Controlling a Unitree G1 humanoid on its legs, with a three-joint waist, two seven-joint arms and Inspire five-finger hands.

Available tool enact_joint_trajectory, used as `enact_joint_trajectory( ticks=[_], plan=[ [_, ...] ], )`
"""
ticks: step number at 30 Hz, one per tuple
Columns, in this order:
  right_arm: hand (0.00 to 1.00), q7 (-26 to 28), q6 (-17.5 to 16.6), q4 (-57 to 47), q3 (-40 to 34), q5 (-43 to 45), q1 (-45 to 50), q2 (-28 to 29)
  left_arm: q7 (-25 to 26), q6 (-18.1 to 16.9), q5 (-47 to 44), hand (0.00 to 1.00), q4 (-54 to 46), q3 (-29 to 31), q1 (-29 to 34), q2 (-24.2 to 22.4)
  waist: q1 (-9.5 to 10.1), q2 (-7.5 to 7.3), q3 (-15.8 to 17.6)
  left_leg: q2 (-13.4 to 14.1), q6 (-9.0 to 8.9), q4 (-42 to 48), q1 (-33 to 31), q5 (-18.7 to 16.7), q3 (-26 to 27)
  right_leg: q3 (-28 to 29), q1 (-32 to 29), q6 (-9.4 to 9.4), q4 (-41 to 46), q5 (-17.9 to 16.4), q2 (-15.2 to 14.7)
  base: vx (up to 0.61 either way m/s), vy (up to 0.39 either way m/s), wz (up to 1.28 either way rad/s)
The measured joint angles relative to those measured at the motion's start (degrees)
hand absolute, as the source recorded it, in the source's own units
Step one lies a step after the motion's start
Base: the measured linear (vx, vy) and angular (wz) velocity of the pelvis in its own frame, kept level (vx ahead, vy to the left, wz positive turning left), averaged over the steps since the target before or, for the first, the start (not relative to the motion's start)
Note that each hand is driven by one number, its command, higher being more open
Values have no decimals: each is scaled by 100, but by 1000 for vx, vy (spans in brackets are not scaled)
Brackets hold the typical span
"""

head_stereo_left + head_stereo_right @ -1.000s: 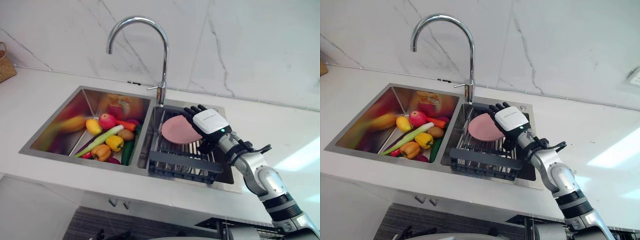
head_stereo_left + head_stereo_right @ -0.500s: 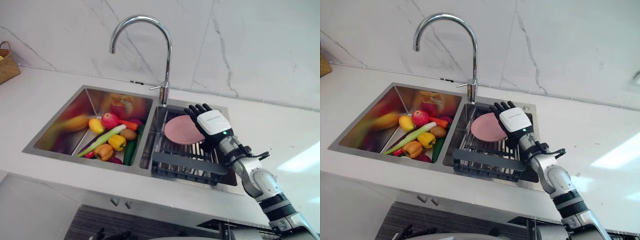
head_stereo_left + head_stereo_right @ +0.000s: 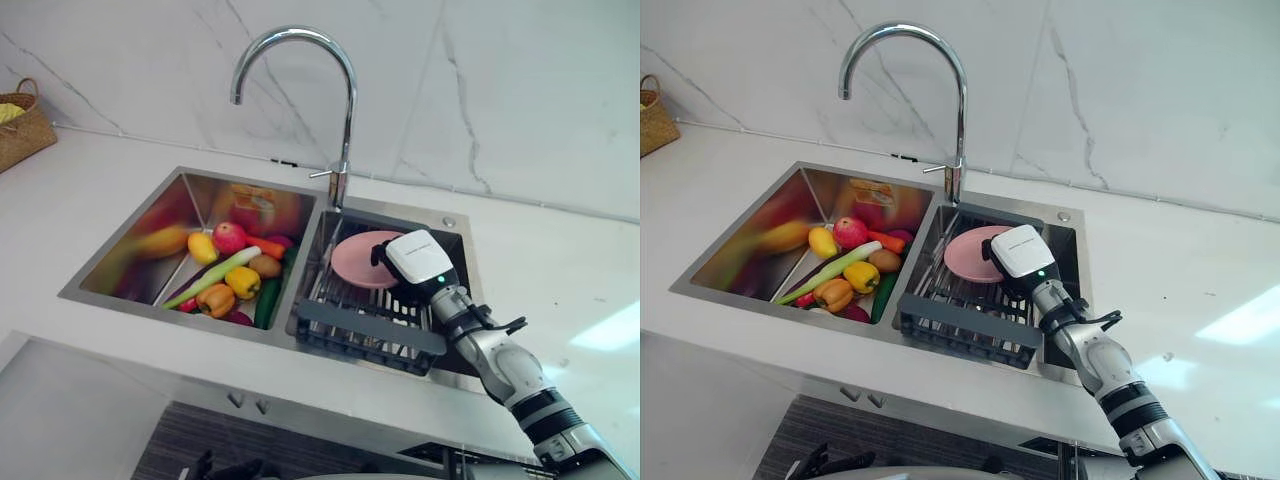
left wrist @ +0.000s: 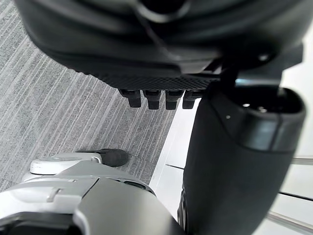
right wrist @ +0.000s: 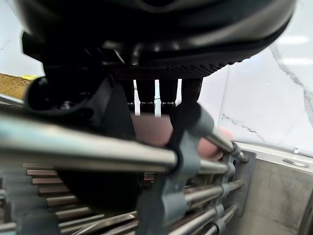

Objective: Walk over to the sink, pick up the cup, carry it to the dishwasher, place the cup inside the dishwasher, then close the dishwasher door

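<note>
Head cam: my right hand (image 3: 418, 262) is down on the pink dish (image 3: 355, 260), which lies in the rack (image 3: 370, 327) in the sink (image 3: 200, 200).

Left wrist cam: left hand (image 4: 161, 73) hanging loose, nothing in it, over grey floor (image 4: 58, 112).

Right wrist cam: the dish sits right up against my hand, but I honestly can't tell if I've gripped it.

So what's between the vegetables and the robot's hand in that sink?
In the left eye view: first the steel divider, then the pink dish lying on the rack, right next to the right hand.

white counter (image 3: 560, 275), wicker basket (image 3: 22, 128), inset sink (image 3: 128, 248)
</note>
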Motion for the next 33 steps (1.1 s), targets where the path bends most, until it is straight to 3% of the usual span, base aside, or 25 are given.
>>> enact_joint_trajectory(
  ticks=[9, 14, 18, 23, 33],
  plan=[
    [0, -382, -16, 229, 37, 17, -193, -21, 3, -107, 11, 100, -8, -14, 34, -3, 9, 48, 34, 1, 6, 2, -12, 6, -42, -26, 7, 0, 0, 1, -1, 2, 8, 2],
    [0, -689, 51, 60, -81, 542, -192, -88, 7, -185, 10, 100, -46, -7, 113, -7, -74, 76, 52, 2, 6, 3, -13, 5, -24, -8, -3, 0, 0, 2, -1, 0, 0, 0],
    [0, -1056, 193, -505, -906, 1294, -194, -87, 16, -227, 11, 100, -46, -6, 129, -25, -89, 180, 114, 7, 7, 16, -1, -3, 32, 46, -12, 0, 0, 4, 6, 2, 4, -5],
    [0, -1344, 348, -933, -1701, 1839, -210, -112, 100, -230, 17, 100, -46, -3, 152, -28, -129, 197, 121, 13, 10, 24, 30, -34, 99, 114, -13, 2, 1, 4, 13, 11, 11, -8],
    [0, -1391, 491, -1177, -1993, 2027, -111, -172, 241, -324, 235, 100, -46, -6, 178, -42, -250, 197, 121, 17, 7, 94, 23, -95, 155, 170, -16, 5, 1, 5, 11, 3, 6, -2]
  ],
)
